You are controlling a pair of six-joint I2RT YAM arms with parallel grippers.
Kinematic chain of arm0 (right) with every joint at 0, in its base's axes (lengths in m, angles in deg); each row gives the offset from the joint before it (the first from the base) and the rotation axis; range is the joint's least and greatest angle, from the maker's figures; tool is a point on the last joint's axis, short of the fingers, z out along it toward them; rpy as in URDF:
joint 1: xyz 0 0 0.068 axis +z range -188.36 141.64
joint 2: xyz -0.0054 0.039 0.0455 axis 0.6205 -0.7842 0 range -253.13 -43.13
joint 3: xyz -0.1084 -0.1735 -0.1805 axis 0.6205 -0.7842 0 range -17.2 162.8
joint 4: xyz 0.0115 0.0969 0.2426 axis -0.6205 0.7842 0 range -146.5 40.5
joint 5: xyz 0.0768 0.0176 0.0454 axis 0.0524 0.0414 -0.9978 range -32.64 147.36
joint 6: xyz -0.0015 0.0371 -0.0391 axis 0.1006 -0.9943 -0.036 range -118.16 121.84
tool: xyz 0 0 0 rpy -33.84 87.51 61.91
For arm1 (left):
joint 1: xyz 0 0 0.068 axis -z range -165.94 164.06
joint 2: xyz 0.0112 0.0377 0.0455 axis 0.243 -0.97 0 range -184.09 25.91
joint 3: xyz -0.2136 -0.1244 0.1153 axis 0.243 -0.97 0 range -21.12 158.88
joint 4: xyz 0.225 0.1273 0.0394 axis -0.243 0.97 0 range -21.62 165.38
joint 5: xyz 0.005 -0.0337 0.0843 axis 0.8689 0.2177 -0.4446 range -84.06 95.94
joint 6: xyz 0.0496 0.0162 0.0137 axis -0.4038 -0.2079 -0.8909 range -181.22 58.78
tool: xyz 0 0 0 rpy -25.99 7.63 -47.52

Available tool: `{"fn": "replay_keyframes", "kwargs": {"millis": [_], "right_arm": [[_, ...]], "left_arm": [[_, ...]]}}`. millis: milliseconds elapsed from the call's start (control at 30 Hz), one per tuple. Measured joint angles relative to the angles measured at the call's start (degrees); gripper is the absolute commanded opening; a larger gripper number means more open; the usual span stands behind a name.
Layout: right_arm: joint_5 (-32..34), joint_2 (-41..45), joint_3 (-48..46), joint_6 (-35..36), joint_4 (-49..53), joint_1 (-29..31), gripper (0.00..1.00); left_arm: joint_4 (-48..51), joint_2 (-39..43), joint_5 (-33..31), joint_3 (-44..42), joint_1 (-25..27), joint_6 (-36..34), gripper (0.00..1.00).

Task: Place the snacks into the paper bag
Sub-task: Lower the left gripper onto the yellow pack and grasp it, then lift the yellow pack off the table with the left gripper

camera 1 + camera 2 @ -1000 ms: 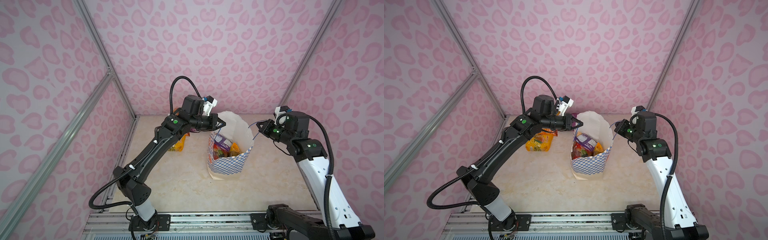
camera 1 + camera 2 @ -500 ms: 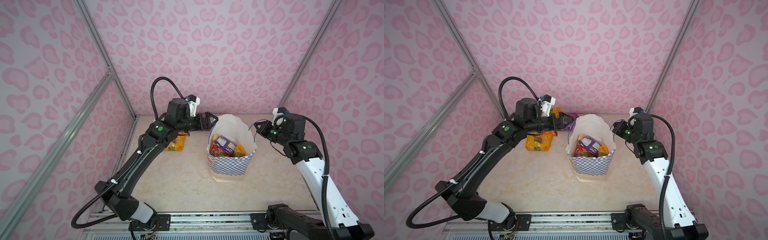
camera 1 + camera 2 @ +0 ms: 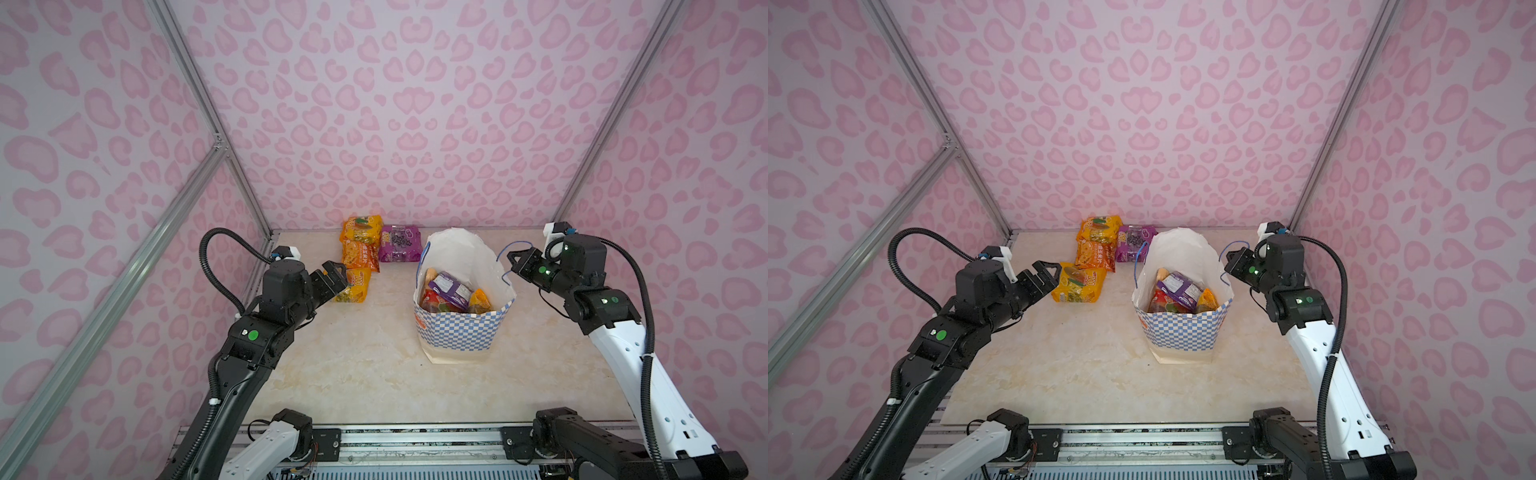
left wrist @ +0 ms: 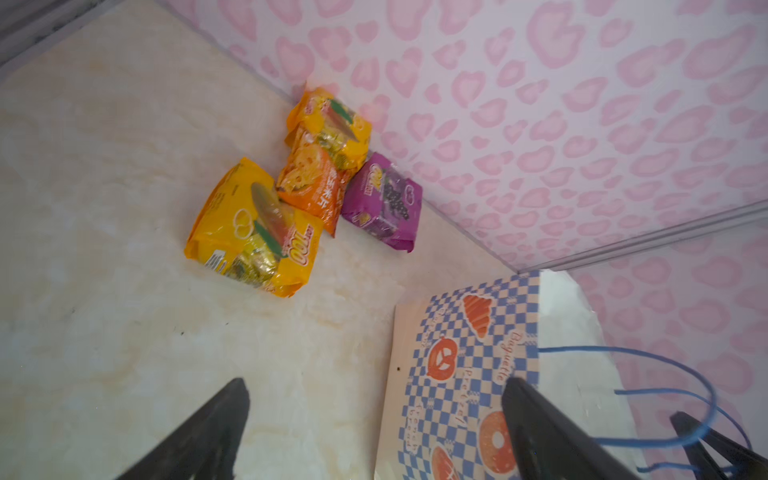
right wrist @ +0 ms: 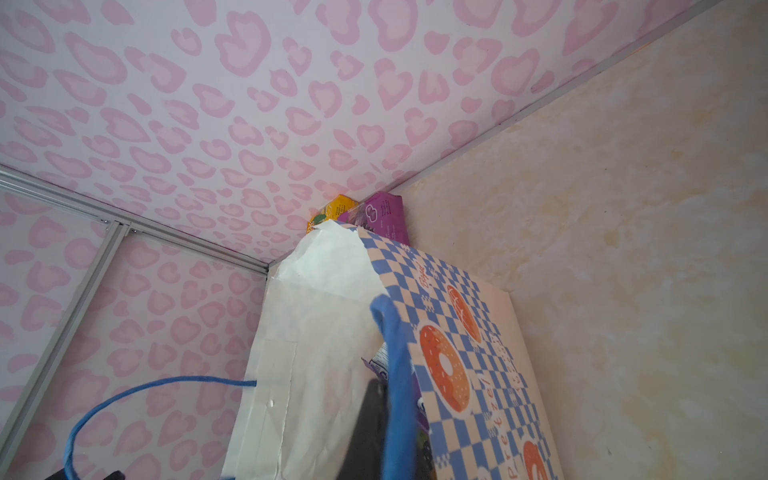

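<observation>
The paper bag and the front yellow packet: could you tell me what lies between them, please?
Only bare tabletop separates the front yellow packet from the paper bag, as both top views show.

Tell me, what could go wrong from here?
1. The open left gripper faces the nearest yellow crinkly packet, which an orange packet touches; lifting may drag both.
2. The right gripper is shut on the thin blue cord handle of the checkered paper bag; a tug might tip it.
</observation>
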Motion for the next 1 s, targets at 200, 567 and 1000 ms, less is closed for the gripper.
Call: {"fn": "replay_keyframes", "kwargs": {"millis": [200,567,1000], "right_arm": [[0.0,1.5,-2.5,0.9,-0.7,-0.3,0.0],[-1.4,3.5,-5.8,1.9,-0.7,-3.7,0.0],[-3.0,3.7,-7.6,1.9,-1.0,-4.6,0.0]], "left_arm": [[-5.4,-10.1,7.7,-7.4,-6.5,4.5,0.98],[-17.5,-34.3,7.5,-4.8,-9.6,8.4,0.98],[-21.7,-52.5,5.7,3.1,-10.4,13.3,0.99]]}}
